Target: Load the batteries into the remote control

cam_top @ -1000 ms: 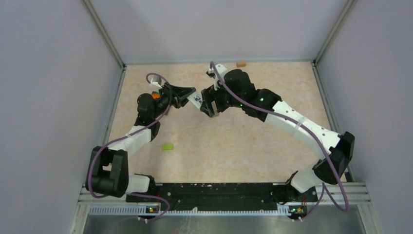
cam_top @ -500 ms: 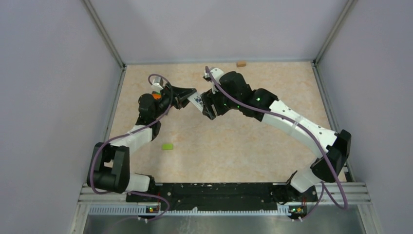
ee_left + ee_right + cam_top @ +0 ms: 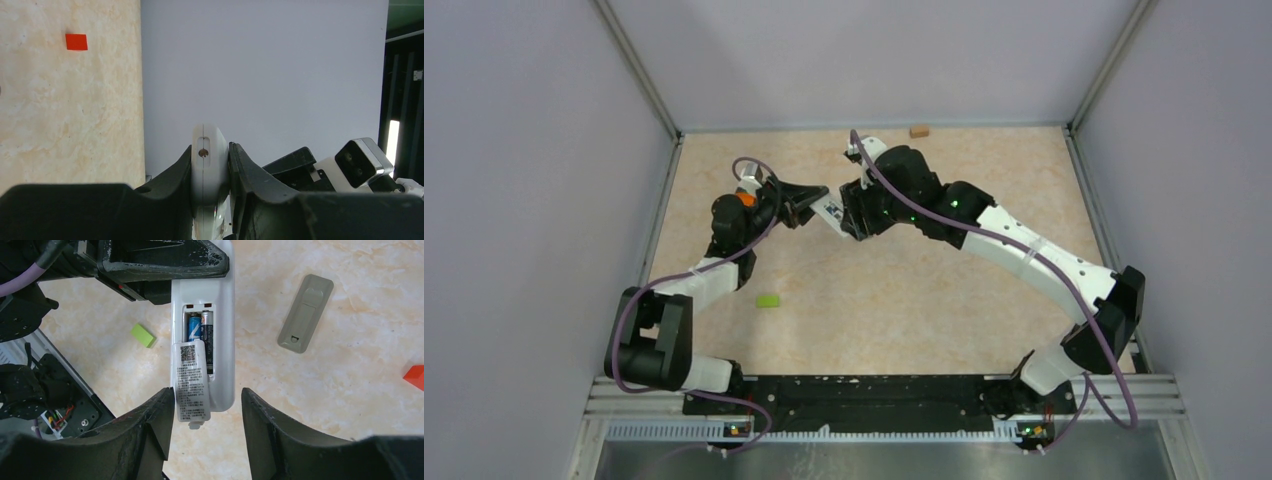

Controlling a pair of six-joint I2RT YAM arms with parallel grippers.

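My left gripper (image 3: 210, 155) is shut on the white remote control (image 3: 223, 340) and holds it above the table, edge-on in the left wrist view. Its battery bay faces the right wrist camera. Two batteries (image 3: 200, 332), one blue and one black, lie side by side in the bay. A white labelled cover (image 3: 190, 382) lies askew over the bay's lower part, overhanging the remote's end. My right gripper (image 3: 207, 395) is open and straddles that end. Its left finger is right beside the cover's edge; its right finger stands apart from the remote.
A grey remote control (image 3: 305, 312) lies on the table to the right, under the white remote's level. Also on the table are a green block (image 3: 768, 300), a red block (image 3: 414, 377) and a brown block (image 3: 918, 130) by the back wall. Walls enclose three sides.
The right gripper's jaws have narrowed around the remote's end. The remote and both wrists have shifted slightly; the left grip is unchanged.
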